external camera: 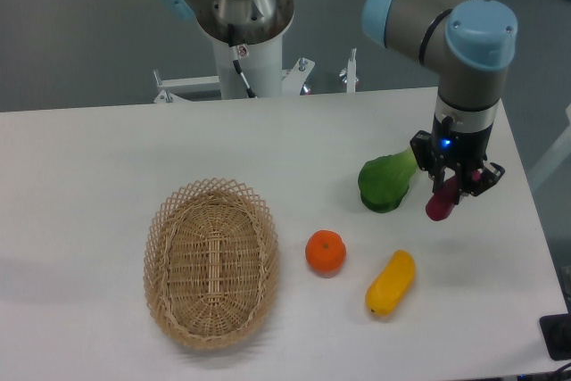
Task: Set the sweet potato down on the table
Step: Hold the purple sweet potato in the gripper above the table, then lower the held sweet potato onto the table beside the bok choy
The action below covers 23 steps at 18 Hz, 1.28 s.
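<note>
The sweet potato (440,202) is a small dark magenta tuber held between the fingers of my gripper (453,186) at the right side of the white table (89,185). The gripper is shut on it. The tuber hangs tilted, its lower end well clear of the tabletop. The upper part of the tuber is hidden by the fingers.
A green leafy vegetable (386,183) lies just left of the gripper. A round orange fruit (326,252) and a yellow oblong vegetable (391,283) lie in front. An oval wicker basket (211,260) stands at the front left. The table's right edge is near the gripper.
</note>
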Motion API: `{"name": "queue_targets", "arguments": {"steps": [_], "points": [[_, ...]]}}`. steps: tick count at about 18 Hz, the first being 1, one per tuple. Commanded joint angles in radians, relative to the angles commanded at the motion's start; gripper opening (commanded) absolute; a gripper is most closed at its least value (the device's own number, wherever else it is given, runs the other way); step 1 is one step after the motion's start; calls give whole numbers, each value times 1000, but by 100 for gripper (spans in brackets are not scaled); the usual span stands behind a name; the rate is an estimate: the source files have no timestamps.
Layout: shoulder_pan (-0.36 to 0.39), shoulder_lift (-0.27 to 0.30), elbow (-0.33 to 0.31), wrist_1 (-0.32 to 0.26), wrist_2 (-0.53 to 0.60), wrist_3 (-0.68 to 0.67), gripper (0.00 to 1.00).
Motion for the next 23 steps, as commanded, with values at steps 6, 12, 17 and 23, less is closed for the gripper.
{"name": "queue_targets", "arguments": {"steps": [6,12,17,23], "points": [[5,2,-20,29,2,0,32],[9,-3,-28,32,2,34,32],[46,-29,-84,124,2,92,32],[66,-130,-104,238,2,126,32]]}}
